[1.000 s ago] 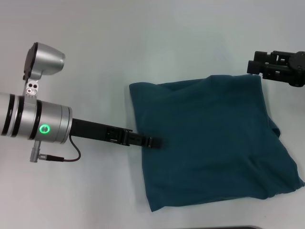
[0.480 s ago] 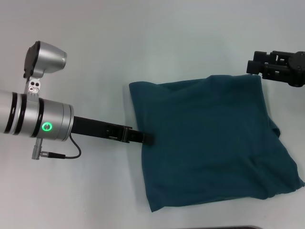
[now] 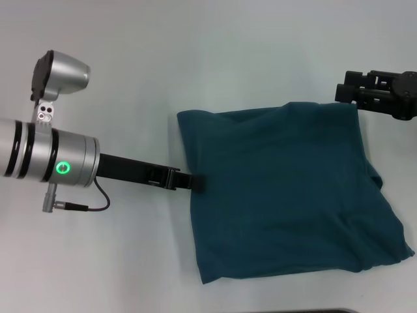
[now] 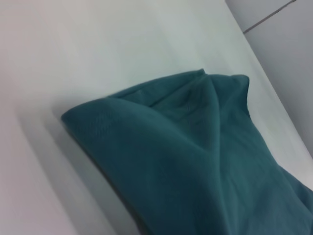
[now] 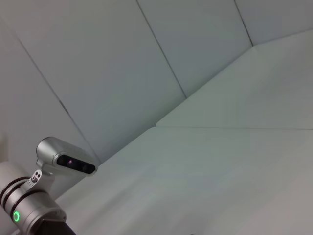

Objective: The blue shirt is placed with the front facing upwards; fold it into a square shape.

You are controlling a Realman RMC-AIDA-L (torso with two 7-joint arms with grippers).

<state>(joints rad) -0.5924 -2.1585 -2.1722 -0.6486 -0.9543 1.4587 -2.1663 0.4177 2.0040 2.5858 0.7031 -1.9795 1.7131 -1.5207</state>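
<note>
The blue shirt (image 3: pixel 287 195) lies folded into a rough square on the white table (image 3: pixel 195 59), plain teal side up, with no letters or collar showing. Its right edge bulges out unevenly. My left gripper (image 3: pixel 195 183) lies low at the middle of the shirt's left edge, its tip just at the cloth. In the left wrist view a folded corner of the shirt (image 4: pixel 195 161) fills the picture from close by. My right gripper (image 3: pixel 345 93) hangs by the shirt's far right corner, just off the cloth.
The left arm's silver wrist (image 3: pixel 52 160) with a green light and a thin cable (image 3: pixel 98 202) reaches in from the left. The same arm (image 5: pixel 29 205) shows in the right wrist view against grey wall panels. A dark strip (image 3: pixel 319 311) runs along the table's near edge.
My left gripper has drawn back to the left, from over the shirt's left part to its very edge. The shirt's near left corner shifted slightly. The right arm has stayed still.
</note>
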